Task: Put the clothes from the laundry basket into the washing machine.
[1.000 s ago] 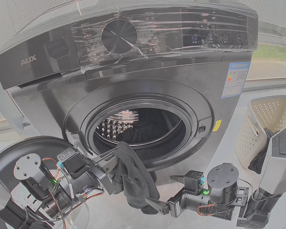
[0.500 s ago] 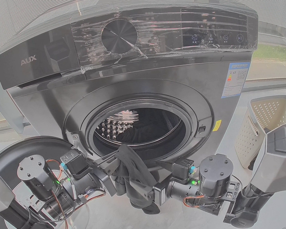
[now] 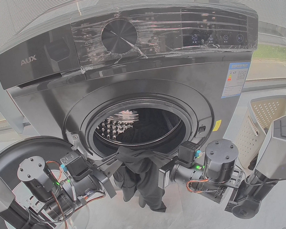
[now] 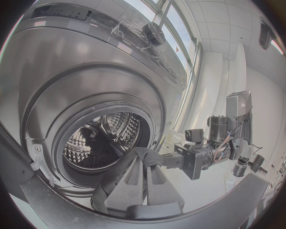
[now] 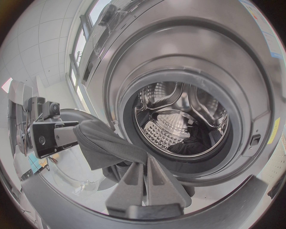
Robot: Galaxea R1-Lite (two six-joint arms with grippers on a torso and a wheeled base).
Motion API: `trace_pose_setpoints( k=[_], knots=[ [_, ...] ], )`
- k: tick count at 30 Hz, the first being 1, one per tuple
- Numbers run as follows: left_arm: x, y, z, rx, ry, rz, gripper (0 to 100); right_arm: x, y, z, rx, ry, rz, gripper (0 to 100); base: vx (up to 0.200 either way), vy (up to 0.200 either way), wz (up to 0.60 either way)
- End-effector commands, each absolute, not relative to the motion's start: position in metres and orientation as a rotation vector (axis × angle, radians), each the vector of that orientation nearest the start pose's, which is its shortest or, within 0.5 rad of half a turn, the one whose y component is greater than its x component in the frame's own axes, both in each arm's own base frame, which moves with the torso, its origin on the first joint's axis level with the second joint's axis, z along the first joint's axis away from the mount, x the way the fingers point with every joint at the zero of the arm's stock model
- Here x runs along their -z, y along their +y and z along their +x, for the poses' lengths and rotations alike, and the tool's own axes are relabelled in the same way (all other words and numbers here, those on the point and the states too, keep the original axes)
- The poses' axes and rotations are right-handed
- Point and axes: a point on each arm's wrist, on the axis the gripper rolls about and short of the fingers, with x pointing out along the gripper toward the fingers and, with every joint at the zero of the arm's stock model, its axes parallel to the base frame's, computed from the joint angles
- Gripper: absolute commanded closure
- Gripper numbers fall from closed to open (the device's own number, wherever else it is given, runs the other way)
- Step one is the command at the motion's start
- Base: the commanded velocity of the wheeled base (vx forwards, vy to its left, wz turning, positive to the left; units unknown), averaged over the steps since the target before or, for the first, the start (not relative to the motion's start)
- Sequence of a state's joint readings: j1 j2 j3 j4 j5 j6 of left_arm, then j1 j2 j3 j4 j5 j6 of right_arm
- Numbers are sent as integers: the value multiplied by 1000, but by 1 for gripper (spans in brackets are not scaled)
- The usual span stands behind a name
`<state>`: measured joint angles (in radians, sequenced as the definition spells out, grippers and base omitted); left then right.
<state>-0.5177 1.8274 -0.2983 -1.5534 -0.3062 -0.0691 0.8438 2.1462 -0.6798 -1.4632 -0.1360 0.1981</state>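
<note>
Garment: A dark garment (image 3: 141, 180) is held spread between the two grippers, just in front of the lower rim of the drum opening. Its top edge is pulled across from one gripper to the other, and the rest hangs down toward the floor (image 3: 199, 217), outside the machine.
Left gripper: The left gripper (image 3: 118, 156) is pinched closed on the garment's left end, with cloth bunched over the fingertips (image 4: 140, 167).
Right gripper: The right gripper (image 3: 160, 158) is clamped tight on the garment's right end, and fabric is seen trapped between its fingers (image 5: 135, 174).
Washing machine: The washing machine (image 3: 126, 73) is seen with its door (image 3: 28, 146) swung wide open to the robot's left.
Drum: A dark heap (image 5: 190, 143) is seen low in the drum (image 5: 166, 119); it is probably clothing, though the dim interior leaves it unclear.
Laundry basket: The pale perforated laundry basket (image 3: 270, 100) is set on the floor to the right of the machine, partly covered by the right arm.
</note>
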Motion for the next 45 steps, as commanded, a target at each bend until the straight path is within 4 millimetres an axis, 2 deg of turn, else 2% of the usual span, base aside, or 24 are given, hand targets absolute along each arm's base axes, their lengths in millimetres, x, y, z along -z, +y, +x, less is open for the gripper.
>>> trace_pose_setpoints(
  k=[1,12,13,30,35,45],
  knots=[
    [-120,-135,223,824,6,-67,100,-98,256,241,-689,48,202,100,0,0,0],
    [-108,-133,227,809,51,-54,100,-96,256,226,-730,71,198,100,0,0,0],
    [-106,-132,228,801,61,-51,0,-95,257,224,-735,76,198,100,0,0,0],
    [-76,-129,245,760,166,-38,0,-96,259,213,-763,92,194,100,0,0,0],
    [-73,-129,241,769,182,-37,0,-97,259,215,-748,90,195,100,0,0,0],
    [-55,-125,227,784,276,11,0,-104,256,222,-727,64,211,100,0,0,0]
  ],
)
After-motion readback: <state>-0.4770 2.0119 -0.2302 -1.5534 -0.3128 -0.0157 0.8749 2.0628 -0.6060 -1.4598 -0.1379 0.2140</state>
